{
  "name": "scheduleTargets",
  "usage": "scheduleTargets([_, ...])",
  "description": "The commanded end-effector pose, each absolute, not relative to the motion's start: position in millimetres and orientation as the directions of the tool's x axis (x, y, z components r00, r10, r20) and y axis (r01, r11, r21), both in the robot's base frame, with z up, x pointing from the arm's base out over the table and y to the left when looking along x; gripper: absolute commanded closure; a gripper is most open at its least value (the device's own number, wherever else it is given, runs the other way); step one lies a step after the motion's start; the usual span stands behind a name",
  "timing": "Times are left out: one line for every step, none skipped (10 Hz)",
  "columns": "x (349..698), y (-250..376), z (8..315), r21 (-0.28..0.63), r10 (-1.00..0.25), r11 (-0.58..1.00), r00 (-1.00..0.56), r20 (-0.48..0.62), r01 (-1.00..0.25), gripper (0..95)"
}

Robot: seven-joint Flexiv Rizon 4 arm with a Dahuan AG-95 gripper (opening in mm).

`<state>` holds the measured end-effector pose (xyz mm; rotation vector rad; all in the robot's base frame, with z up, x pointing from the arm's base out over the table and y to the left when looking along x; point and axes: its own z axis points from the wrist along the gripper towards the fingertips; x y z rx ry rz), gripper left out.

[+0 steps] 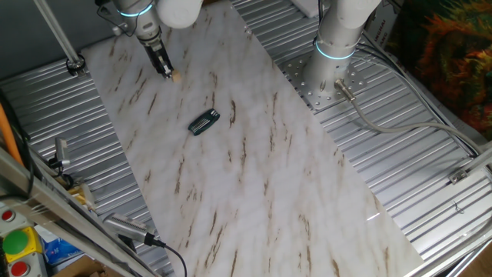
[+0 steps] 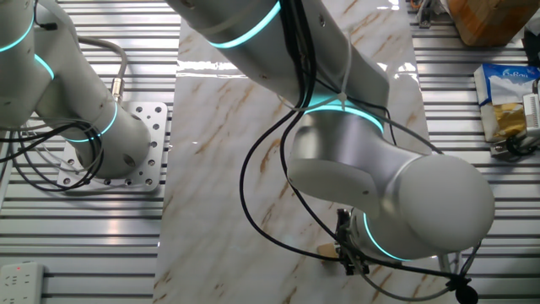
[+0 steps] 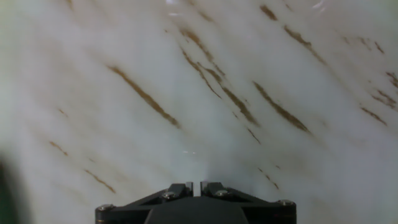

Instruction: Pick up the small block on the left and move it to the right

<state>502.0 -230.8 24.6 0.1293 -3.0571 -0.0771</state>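
The small block point(image 1: 175, 76) is a tiny tan cube lying on the marble board point(image 1: 254, 177) near its far left end. It also shows in the other fixed view point(image 2: 327, 250), just left of the fingers. My gripper point(image 1: 166, 71) hangs close over the board with its tips right beside the block, which is outside the jaws. In the other fixed view the gripper point(image 2: 347, 258) sits under the arm's big wrist. In the hand view the gripper point(image 3: 194, 186) has only a thin slit between the jaws and nothing in it. The block is out of the hand view.
A flat dark oblong piece with a greenish edge point(image 1: 204, 121) lies on the board, nearer the middle. The arm's base point(image 1: 334, 54) stands on a bolted plate beside the board. Ribbed metal table point(image 1: 407, 185) surrounds the board. Boxes point(image 2: 506, 101) and cables lie at the edges.
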Motion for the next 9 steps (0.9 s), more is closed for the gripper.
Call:
scheduleTargets([502.2, -230.8, 24.0, 0.056, -0.086, 0.995, -0.993, 0.076, -0.082, 19.0])
scheduleTargets([502.2, -230.8, 24.0, 0.056, -0.087, 0.995, -0.993, 0.077, -0.082, 19.0])
scheduleTargets([502.2, -230.8, 24.0, 0.056, -0.087, 0.995, -0.993, 0.077, -0.083, 19.0])
scheduleTargets([501.9, -231.0, 23.3, 0.054, -0.086, 0.995, -0.993, 0.078, -0.082, 19.0])
scheduleTargets([500.1, -231.4, 21.5, 0.055, -0.088, 0.995, -0.993, 0.078, -0.084, 19.0])
scheduleTargets([498.0, -231.7, 20.6, 0.055, -0.089, 0.995, -0.993, 0.078, -0.085, 19.0])
scheduleTargets([491.8, -232.4, 17.9, 0.053, -0.094, 0.995, -0.993, 0.077, -0.090, 19.0])
scheduleTargets([487.5, -232.8, 16.1, 0.052, -0.095, 0.994, -0.992, 0.077, -0.091, 19.0])
scheduleTargets([480.4, -233.2, 13.5, 0.049, -0.098, 0.994, -0.992, 0.077, -0.095, 19.0])
